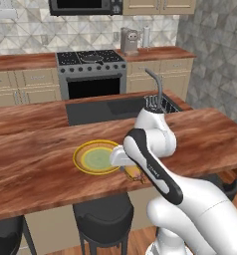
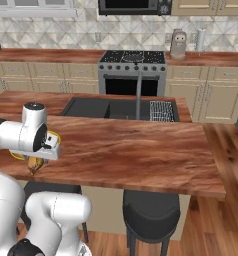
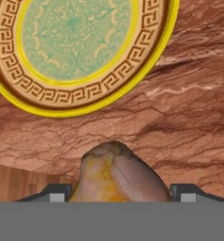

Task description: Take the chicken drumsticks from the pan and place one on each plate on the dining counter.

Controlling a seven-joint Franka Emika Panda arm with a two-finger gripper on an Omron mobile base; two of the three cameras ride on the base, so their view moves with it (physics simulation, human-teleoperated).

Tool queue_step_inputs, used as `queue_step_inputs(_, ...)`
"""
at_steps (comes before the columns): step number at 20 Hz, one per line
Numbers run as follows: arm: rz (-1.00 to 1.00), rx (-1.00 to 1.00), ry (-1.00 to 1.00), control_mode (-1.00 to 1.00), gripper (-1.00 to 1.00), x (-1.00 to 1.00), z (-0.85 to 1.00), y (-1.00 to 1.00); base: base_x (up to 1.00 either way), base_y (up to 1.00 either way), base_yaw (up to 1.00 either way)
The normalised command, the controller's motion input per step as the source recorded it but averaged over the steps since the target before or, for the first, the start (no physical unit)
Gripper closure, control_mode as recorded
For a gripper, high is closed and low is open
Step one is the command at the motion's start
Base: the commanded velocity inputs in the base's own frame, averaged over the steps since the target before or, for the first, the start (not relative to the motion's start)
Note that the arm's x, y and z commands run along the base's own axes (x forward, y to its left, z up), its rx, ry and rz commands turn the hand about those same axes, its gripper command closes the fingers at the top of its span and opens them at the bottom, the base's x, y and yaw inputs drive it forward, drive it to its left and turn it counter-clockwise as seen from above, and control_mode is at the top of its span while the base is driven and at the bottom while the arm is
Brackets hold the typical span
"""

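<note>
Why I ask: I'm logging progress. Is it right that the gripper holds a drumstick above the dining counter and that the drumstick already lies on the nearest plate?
Not quite. The gripper does hold the drumstick above the dining counter, but the hand view shows the plate bare, with the drumstick short of its rim.
</note>
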Motion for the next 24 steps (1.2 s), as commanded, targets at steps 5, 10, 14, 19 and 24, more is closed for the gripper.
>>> queue_step_inputs(5,0.00,0.00,0.00,1.00,1.00,0.00,0.00,0.00,0.00,0.00,0.00)
queue_step_inputs(10,0.00,0.00,-0.01,-1.00,1.00,0.03,0.01,0.03,0.02,0.01,0.00)
queue_step_inputs(14,0.05,0.00,-0.13,-1.00,1.00,0.23,0.47,0.18,0.00,0.00,0.00)
queue_step_inputs(19,0.03,-0.02,-0.03,-1.00,1.00,0.51,0.38,0.41,0.00,0.00,0.00)
queue_step_inputs(24,0.00,-0.15,0.00,-1.00,1.00,0.95,-0.03,0.50,0.00,0.00,0.00)
